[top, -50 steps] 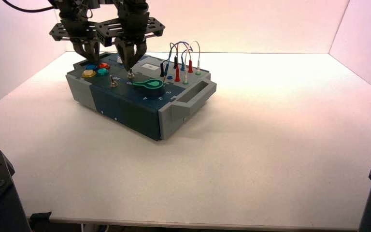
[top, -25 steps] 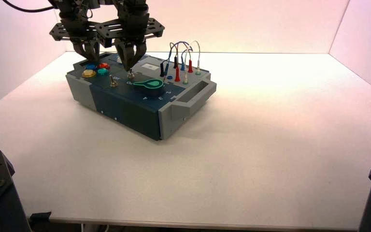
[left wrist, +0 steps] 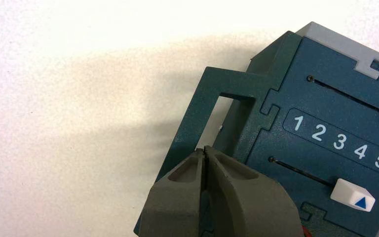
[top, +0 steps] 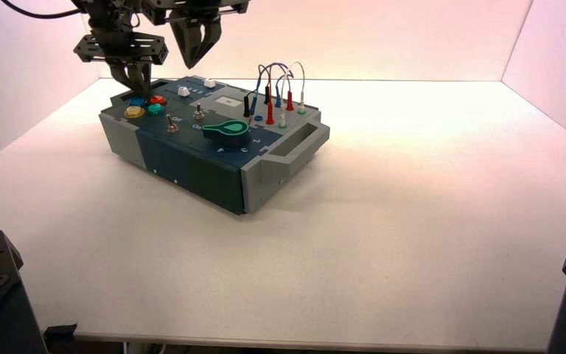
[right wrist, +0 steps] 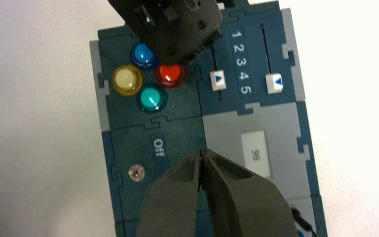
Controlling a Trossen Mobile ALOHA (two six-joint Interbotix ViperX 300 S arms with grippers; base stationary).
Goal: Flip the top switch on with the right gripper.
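Approach from straight above is my call. My right hand (top: pixel 194 60) hangs well above the box (top: pixel 191 166), over its back half. The fingers are pressed tip to tip and carry nothing; the right wrist view shows them meeting in one point (right wrist: pixel 205 150). Closed like that they make a good poker, so I'd keep them shut, drop down beside the lever, and nudge it sideways with the tip rather than try to pinch it. Come down slowly, and don't clip the green knob (top: pixel 228 129) just beside it or the other toggle.

Top switch (top: pixel 199 112): I take it to be the farther of the two small metal toggles on the dark blue panel. It sits between the coloured buttons (right wrist: pixel 150 84) and the knob. It's a short silvery stub, thin and upright-looking. Its own position I can't tell, since my right fingers hide it in the right wrist view. That view only shows the nearer toggle (right wrist: pixel 135 173) and an "Off" label (right wrist: pixel 159 147) next to it.

My left hand (top: pixel 138 87) is parked at the box's back-left corner by the buttons, fingers shut on nothing (left wrist: pixel 205 148). The box sits turned on the white table (top: pixel 413 221).
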